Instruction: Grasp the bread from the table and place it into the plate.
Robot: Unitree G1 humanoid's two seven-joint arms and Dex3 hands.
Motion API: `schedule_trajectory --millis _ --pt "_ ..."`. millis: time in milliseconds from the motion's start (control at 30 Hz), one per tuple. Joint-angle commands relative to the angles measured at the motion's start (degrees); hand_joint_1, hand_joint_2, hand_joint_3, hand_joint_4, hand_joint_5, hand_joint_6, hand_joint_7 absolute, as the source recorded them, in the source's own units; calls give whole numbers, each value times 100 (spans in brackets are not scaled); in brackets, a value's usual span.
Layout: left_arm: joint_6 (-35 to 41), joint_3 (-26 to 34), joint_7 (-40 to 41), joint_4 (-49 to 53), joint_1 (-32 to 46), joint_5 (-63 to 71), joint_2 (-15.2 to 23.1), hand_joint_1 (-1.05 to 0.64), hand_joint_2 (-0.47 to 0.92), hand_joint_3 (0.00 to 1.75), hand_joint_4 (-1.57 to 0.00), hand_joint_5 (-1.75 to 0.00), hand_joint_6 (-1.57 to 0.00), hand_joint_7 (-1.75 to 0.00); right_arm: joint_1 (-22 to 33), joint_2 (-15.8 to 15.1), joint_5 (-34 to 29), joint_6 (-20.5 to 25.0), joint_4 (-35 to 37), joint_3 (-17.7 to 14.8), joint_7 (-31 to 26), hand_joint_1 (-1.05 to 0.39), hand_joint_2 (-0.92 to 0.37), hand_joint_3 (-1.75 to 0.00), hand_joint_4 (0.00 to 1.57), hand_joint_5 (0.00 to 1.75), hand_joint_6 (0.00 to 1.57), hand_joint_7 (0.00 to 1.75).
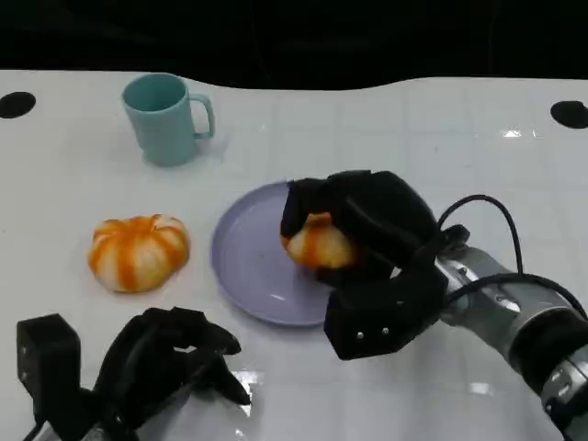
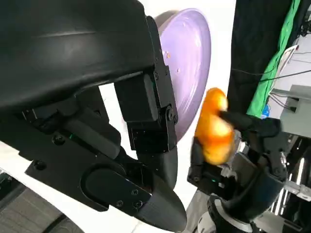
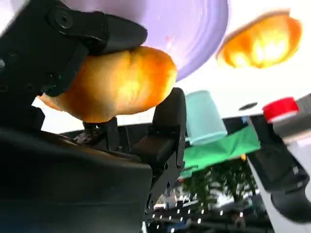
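My right hand (image 1: 367, 248) grips an orange-and-cream bread roll (image 1: 318, 243) over the right part of the lavender plate (image 1: 246, 257). In the right wrist view the roll (image 3: 114, 82) sits between the black fingers (image 3: 165, 121), with the plate (image 3: 194, 29) behind it. In the left wrist view the held roll (image 2: 214, 126) hangs to the right of the plate (image 2: 187, 63). A second, striped orange-and-white bread (image 1: 139, 251) lies on the table left of the plate, also the blurred bread (image 3: 260, 41) in the right wrist view. My left hand (image 1: 170, 363) hovers near the front edge, holding nothing, fingers apart.
A teal mug (image 1: 166, 118) stands at the back left, its handle to the right. The white table (image 1: 413, 147) has black round holes near its far corners. A dark backdrop runs behind the table.
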Motion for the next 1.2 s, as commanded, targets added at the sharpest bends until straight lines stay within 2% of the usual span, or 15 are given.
schedule_trajectory --millis 33,100,133,267,367,500,733,967,1200 --pt "59 -16 39 -11 148 46 58 -105 78 0 -151 -58 -157 -21 -145 -166 10 -94 -98 95 399 -43 -88 -23 55 88 64 37" --pt "73 -23 42 -34 163 43 56 -105 78 0 -151 -58 -157 -21 -128 -219 15 -79 -171 112 571 -56 -91 -21 42 65 53 19" --pt "77 -28 54 -48 170 46 54 -105 78 0 -151 -58 -157 -21 -112 -243 15 -62 -205 119 628 -58 -92 -21 39 61 51 16" --pt "60 -45 72 -50 175 76 57 -105 79 1 -151 -58 -157 -21 -30 -317 -55 242 -436 180 897 -84 -92 -33 14 41 25 1" --pt "114 -47 87 -65 169 71 55 -105 78 0 -151 -58 -157 -22 40 -367 -63 373 -615 211 997 -94 -92 -40 8 37 18 0" --pt "160 -38 113 -78 160 62 39 -105 77 0 -152 -59 -157 -23 125 -454 -26 449 -835 207 1103 -98 -92 -45 6 36 15 0" --pt "138 -32 105 -41 135 60 21 -105 77 0 -151 -59 -157 -22 437 -740 202 249 -1354 37 1284 -93 -92 -42 14 39 19 2" --pt "193 -27 134 -67 133 52 -10 -105 76 0 -151 -59 -157 -22 873 -1059 476 -200 -1803 -199 1298 -86 -92 -38 26 44 28 6" --pt "177 -24 90 -22 108 32 -22 -105 76 0 -151 -59 -157 -23 1373 -1104 943 -755 -1977 -595 1114 -72 -92 -24 54 60 58 17"
